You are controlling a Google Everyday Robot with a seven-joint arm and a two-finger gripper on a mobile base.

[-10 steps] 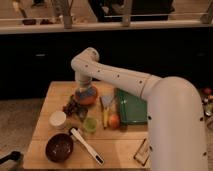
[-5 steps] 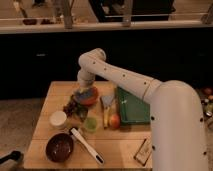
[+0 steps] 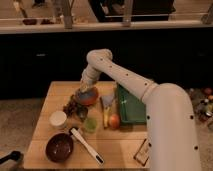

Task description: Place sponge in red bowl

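Note:
The red bowl (image 3: 88, 98) sits on the wooden table, left of the green tray. A blue-grey patch, the sponge (image 3: 90, 93), shows inside the bowl's rim. My gripper (image 3: 84, 88) slants down from the white arm, right over the bowl's left part and touching or almost touching the sponge. I cannot tell whether the sponge is held or lies free in the bowl.
A green tray (image 3: 131, 106) lies to the right. A scraper with a yellow handle (image 3: 106, 109), an orange fruit (image 3: 114, 121), a green cup (image 3: 90, 125), a white cup (image 3: 58, 119), a dark maroon bowl (image 3: 59, 146) and a white-handled tool (image 3: 86, 145) crowd the table's front.
The arm's elbow has swung to the right and a little up. The gripper has stayed over the red bowl.

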